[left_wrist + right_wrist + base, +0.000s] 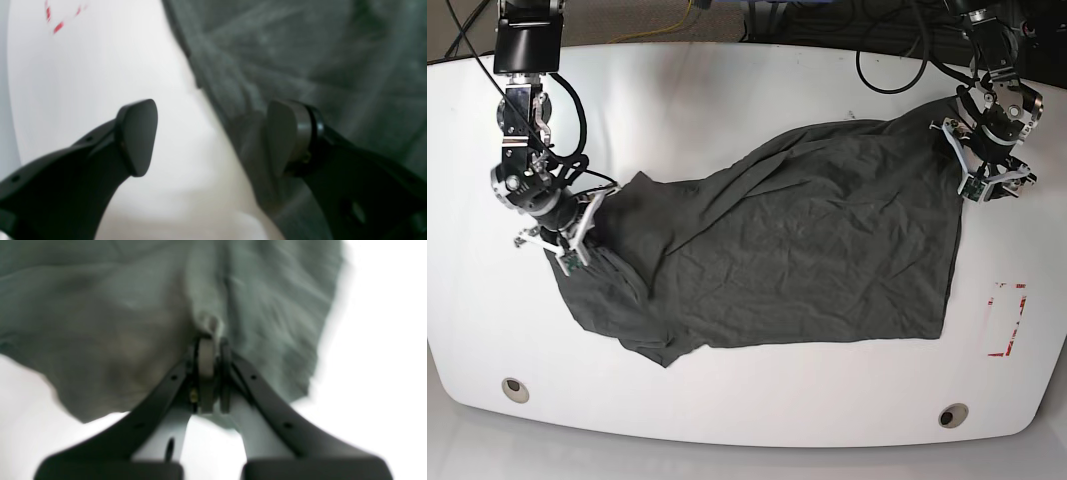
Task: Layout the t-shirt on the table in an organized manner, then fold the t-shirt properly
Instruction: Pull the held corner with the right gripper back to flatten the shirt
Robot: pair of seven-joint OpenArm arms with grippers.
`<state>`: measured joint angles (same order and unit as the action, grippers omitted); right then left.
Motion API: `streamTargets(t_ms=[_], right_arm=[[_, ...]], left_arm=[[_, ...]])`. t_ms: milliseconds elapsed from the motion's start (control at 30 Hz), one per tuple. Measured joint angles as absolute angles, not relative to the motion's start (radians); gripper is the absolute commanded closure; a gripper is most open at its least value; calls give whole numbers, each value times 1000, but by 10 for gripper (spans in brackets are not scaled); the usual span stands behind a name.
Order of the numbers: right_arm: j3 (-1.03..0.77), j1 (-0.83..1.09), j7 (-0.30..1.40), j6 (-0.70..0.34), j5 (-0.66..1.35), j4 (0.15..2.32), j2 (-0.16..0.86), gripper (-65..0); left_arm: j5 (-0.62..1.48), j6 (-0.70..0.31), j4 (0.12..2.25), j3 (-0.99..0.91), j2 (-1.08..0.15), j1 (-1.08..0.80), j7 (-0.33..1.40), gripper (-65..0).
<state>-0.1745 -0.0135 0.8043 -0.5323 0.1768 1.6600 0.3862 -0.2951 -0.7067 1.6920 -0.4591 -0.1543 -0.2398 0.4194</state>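
The dark charcoal t-shirt (pixel 807 250) lies spread and wrinkled across the middle of the white table (pixel 727 90). At the left side of the base view, my right gripper (pixel 577 245) is shut on a pinch of the t-shirt (pixel 100 323); the wrist view shows the fabric bunched between the closed fingertips of the right gripper (pixel 211 340). At the shirt's far right corner my left gripper (pixel 975 165) stands open. In its wrist view the left gripper (pixel 210 133) straddles the edge of the t-shirt (pixel 300 50), one finger over bare table (pixel 100 66), the other over cloth.
A red tape rectangle (pixel 1010 320) marks the table to the right of the shirt, also seen as red dashes (pixel 58 26). Two round grommets (pixel 514 388) (pixel 953 414) sit near the front edge. Cables hang behind the table at the back.
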Motion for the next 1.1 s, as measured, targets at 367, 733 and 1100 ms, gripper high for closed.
streamTargets(t_ms=[367,733,1100], right_arm=[[-419,223,1055,-543,183,2002,209,0],[-513,441,1085,-536,168,2004,33,0],[-517,583,1047,-534,183,2013,-99,0]], left_arm=[[-296,-705,1642,-437,-156,-237,421,-467],[-294,-703,1623,-397,-161,-214,419,-467],[-295,-705,1620,-378,-164,-200,419,-467]])
